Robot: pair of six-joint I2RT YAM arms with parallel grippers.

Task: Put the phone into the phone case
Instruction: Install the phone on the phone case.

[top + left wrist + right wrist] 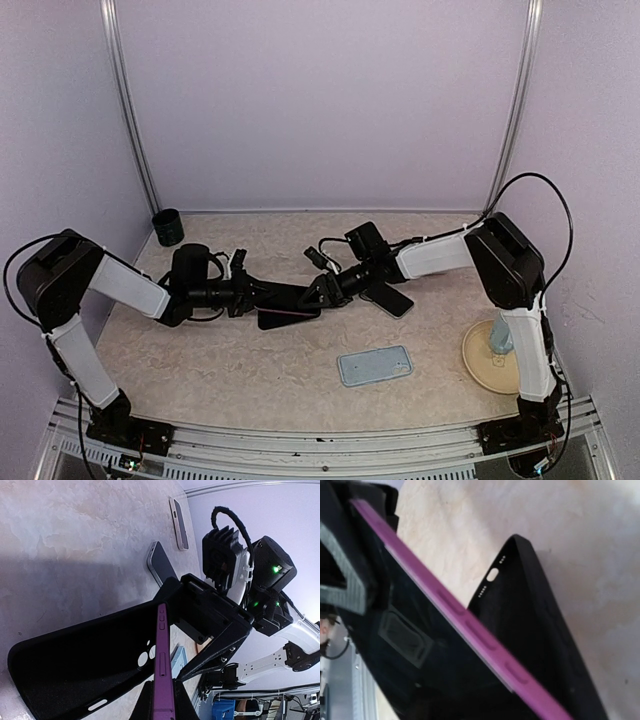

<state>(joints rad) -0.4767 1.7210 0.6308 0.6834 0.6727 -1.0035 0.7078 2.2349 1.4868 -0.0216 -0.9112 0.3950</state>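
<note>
My left gripper [297,298] [162,706] is shut on the purple phone [162,650] [296,317], which it holds edge-up over the table. Right beside the phone lies the black phone case [80,665] [268,322] [545,630], its open side toward the phone. The phone's lower edge sits at the case's rim. My right gripper [320,291] [200,625] stands at the far end of phone and case with its jaws spread wide. The right wrist view shows the phone's [470,630] buttoned side crossing diagonally. I cannot see whether the right fingers touch it.
A dark phone [392,299] [162,567] lies just behind the right gripper, and another phone [178,522] beyond it. A light blue case [375,365] lies at front centre. A tan plate [480,368] sits at right, and a black cup [168,227] at back left.
</note>
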